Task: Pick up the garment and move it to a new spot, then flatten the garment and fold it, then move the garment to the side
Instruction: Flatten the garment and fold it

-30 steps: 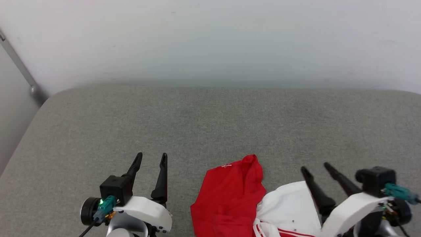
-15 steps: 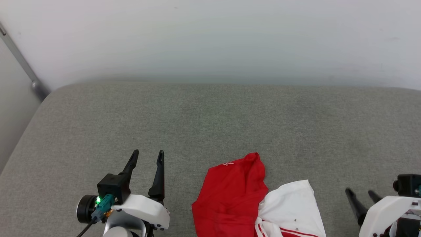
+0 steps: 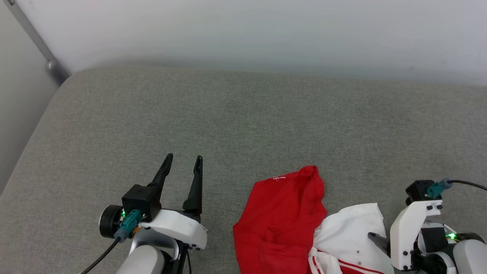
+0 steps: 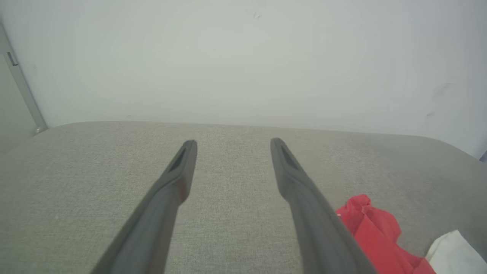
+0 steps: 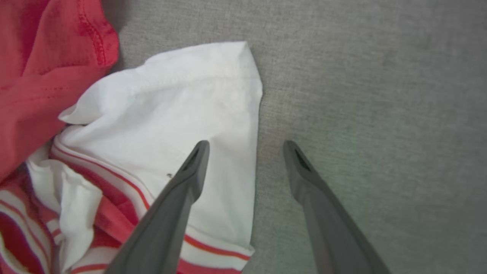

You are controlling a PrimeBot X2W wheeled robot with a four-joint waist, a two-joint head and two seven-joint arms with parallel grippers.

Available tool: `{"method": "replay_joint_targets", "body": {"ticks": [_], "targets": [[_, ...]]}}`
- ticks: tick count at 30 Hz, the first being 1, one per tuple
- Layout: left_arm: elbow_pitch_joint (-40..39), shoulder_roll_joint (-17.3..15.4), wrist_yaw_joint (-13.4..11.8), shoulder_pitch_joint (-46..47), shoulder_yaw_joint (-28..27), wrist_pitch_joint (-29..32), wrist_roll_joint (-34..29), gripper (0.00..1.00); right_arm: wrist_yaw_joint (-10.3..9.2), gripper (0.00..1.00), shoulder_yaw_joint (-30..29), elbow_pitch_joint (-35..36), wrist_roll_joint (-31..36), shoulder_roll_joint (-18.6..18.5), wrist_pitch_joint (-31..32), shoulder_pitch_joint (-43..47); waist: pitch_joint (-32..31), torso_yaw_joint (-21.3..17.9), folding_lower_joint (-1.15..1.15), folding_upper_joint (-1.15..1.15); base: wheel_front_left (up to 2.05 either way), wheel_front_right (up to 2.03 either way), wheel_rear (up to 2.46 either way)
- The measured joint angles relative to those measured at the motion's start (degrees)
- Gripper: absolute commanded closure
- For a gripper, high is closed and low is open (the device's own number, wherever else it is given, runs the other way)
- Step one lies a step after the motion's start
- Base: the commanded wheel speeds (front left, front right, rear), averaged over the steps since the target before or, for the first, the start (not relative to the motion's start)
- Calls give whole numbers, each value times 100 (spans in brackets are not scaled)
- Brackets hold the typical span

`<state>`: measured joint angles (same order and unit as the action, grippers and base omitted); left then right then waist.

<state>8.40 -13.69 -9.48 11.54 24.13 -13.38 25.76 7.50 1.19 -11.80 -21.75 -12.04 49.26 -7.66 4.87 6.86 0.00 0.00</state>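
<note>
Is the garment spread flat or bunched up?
Bunched up: the garment lies crumpled on the grey cushion, red body creased, white sleeve rumpled beside it.

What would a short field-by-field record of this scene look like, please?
surface: grey cushion, wall behind
garment: crumpled, unfolded, at the near edge; red body, white sleeve on its right
left gripper: open, empty, over bare cushion left of the garment
right gripper: open, straddling the sleeve's edge, one finger over the sleeve, the other over cushion; contact unclear
task stage: garment not yet picked up
</note>
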Motion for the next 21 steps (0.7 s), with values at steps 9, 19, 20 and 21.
{"method": "replay_joint_targets", "body": {"ticks": [9, 19, 20, 21], "targets": [[149, 79, 88, 165, 15, -80, -31, 0, -2, 89, 578, -689, -255, -182, 257, -470, 224, 140, 0, 0, 0, 0, 0], [240, 13, 71, 155, -70, -120, -34, 0, 1, 100, 905, -615, -275, -309, -127, -704, 148, -3, 0, 0, 0, 0, 0], [245, 5, 71, 152, -69, -121, -34, 0, 1, 100, 898, -539, -240, -344, -216, -801, 129, -31, 0, 0, 0, 0, 0], [244, -1, 65, 151, -71, -122, -34, 0, 1, 100, 878, -464, -157, -405, -312, -922, 107, -61, 0, 0, 0, 0, 0]]}}
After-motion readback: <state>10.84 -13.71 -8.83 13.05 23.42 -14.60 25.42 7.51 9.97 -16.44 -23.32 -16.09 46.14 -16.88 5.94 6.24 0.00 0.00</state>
